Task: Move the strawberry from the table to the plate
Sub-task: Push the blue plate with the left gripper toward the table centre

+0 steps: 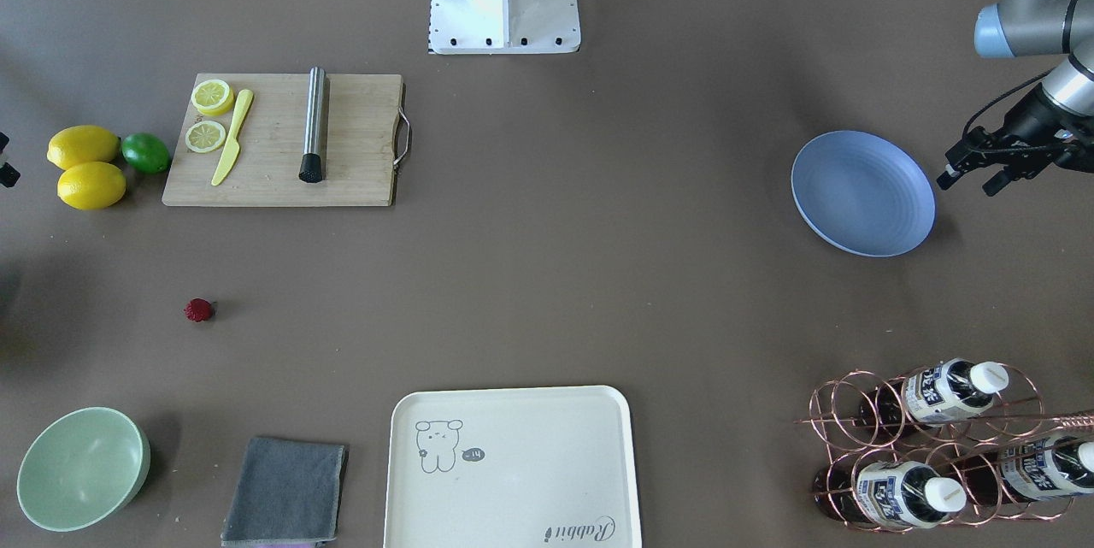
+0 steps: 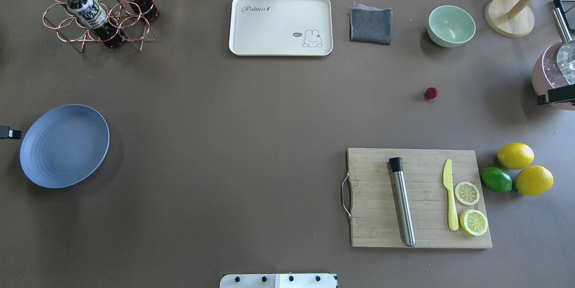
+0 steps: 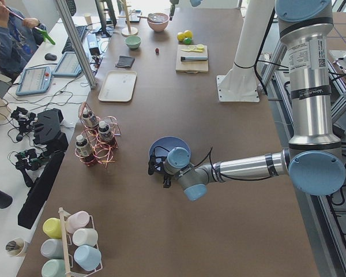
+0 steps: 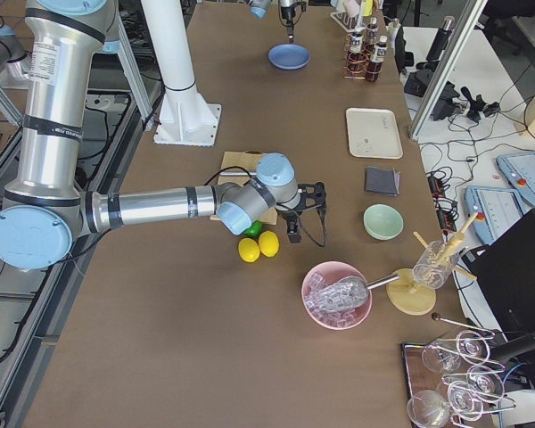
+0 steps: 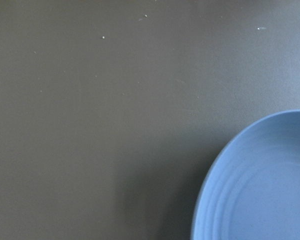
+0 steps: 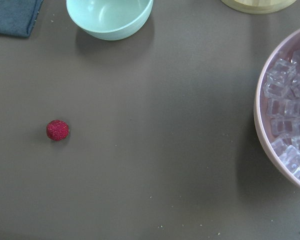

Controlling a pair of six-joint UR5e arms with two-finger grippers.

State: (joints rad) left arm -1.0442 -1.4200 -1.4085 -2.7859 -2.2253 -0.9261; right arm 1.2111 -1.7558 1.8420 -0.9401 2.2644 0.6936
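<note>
Strawberry (image 1: 198,309): 1 | plate (image 1: 861,192): 1 | whole lemons (image 1: 83,146): 2 | lime (image 1: 145,152): 1

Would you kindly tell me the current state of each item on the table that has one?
strawberry: lying on the table, ungripped.
plate: empty.
green bowl: upright, empty.
tray: empty.
pink bowl: filled with ice cubes.
bottles: capped, held in the rack.
cloth: folded.
left pincer: open, empty, beside the plate.
right pincer: open, empty.
</note>
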